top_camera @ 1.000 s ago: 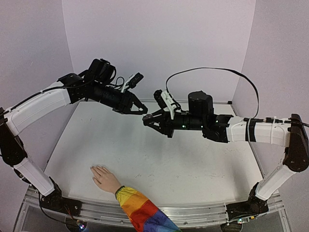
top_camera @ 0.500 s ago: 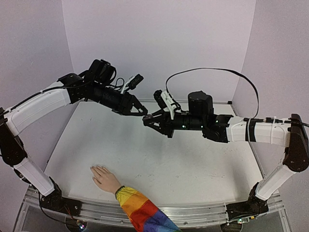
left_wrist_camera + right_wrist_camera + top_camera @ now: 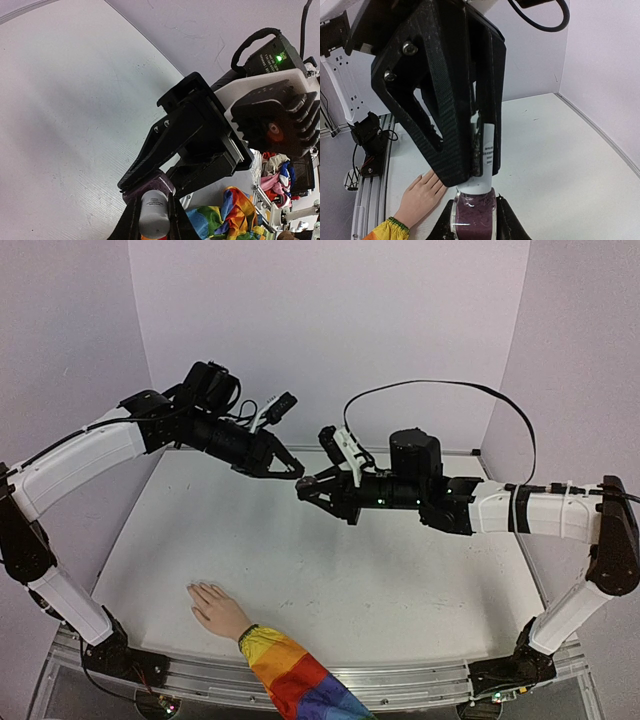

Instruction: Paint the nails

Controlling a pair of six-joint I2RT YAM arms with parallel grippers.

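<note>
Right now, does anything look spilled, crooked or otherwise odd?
Nothing stands out. The bottle hangs above the table, right claw on its dark body, left claw on its white cap; no spill shows, and the hand lies flat.

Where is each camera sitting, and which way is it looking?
Top: fixed above and behind the robot, looking down at the table; left arm and right arm show, left fingers meeting right fingers mid-air, hand near the front.
Left wrist: on the left arm, looking along its own fingers, shut on the white cap, toward the right fingers around the bottle.
Right wrist: on the right arm, looking along its own fingers, shut on the bottle, toward the left fingers and the hand.
Shared: both wrist views show cap and bottle.
</note>
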